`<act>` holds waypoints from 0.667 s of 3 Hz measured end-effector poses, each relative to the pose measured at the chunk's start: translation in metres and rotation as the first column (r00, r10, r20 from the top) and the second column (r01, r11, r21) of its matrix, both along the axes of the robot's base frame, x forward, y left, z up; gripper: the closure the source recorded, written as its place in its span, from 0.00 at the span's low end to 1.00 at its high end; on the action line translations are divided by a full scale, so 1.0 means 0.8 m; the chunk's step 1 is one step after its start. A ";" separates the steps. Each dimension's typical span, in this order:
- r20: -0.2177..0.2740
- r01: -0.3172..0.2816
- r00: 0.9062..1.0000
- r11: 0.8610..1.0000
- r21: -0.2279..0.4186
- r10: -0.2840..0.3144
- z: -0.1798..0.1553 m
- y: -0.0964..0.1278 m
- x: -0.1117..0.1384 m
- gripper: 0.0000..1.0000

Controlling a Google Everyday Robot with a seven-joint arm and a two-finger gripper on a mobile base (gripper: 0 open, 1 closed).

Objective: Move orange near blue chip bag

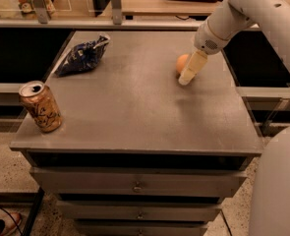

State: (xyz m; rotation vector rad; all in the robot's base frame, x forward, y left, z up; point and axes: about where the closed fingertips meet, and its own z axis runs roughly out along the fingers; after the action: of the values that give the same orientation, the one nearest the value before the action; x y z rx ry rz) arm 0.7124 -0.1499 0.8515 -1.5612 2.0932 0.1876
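orange (182,63): far right of tabletop (134,112), well apart from blue chip bag (80,57) at far left | my gripper (186,75): low against its near side; jaws' opening, cannot tell | I judge it light, firm, smooth, apt to roll: take it across the middle

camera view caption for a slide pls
Pincer at the orange, chip bag across the table
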 end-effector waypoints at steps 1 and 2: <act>-0.005 -0.004 1.000 1.000 0.005 0.004 -0.010 0.000 0.002 0.00; -0.007 -0.024 1.000 1.000 0.020 0.025 -0.014 0.007 0.003 0.17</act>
State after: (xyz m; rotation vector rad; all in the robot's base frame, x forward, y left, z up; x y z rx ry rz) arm 0.7145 -0.1444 0.8401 -1.5775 2.0722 0.2219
